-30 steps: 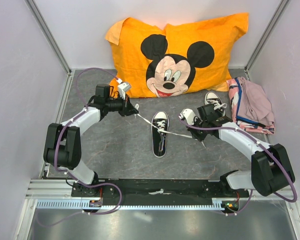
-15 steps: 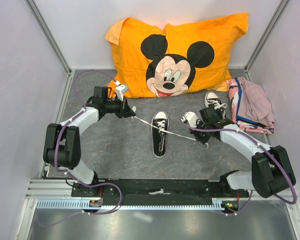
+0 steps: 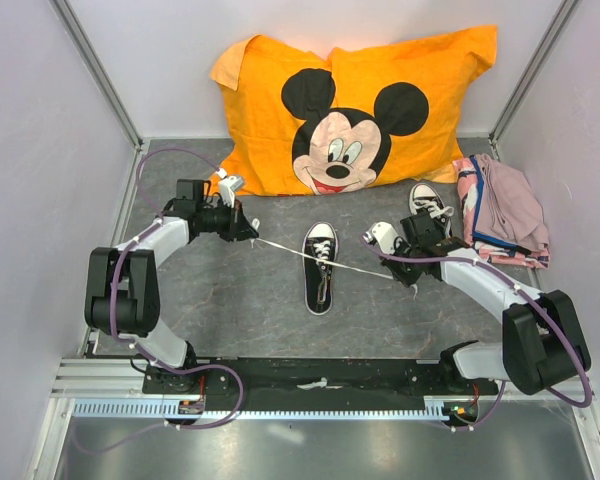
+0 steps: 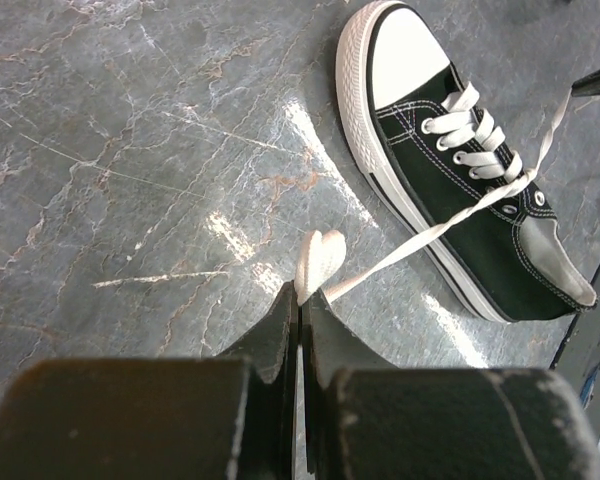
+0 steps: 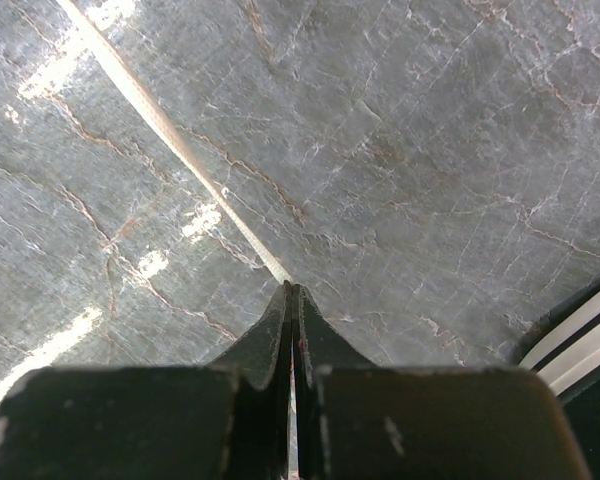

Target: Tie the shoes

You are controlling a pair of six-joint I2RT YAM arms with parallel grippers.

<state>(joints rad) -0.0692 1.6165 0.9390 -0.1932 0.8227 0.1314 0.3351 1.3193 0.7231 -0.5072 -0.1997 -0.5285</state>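
A black sneaker (image 3: pixel 320 268) with a white toe cap lies in the middle of the grey floor, also in the left wrist view (image 4: pixel 460 170). Its white lace (image 3: pixel 285 246) stretches taut to both sides. My left gripper (image 3: pixel 252 234) is shut on the left lace end (image 4: pixel 318 262), left of the shoe. My right gripper (image 3: pixel 398 277) is shut on the right lace end (image 5: pixel 175 140), right of the shoe. The second sneaker (image 3: pixel 429 204) stands at the back right, behind my right arm.
An orange Mickey Mouse pillow (image 3: pixel 355 110) leans on the back wall. Folded pink cloth (image 3: pixel 502 212) lies at the right wall. Walls close in the left and right sides.
My left gripper has moved left and away from the shoe, drawing the lace longer and tauter. My right gripper has shifted slightly right.
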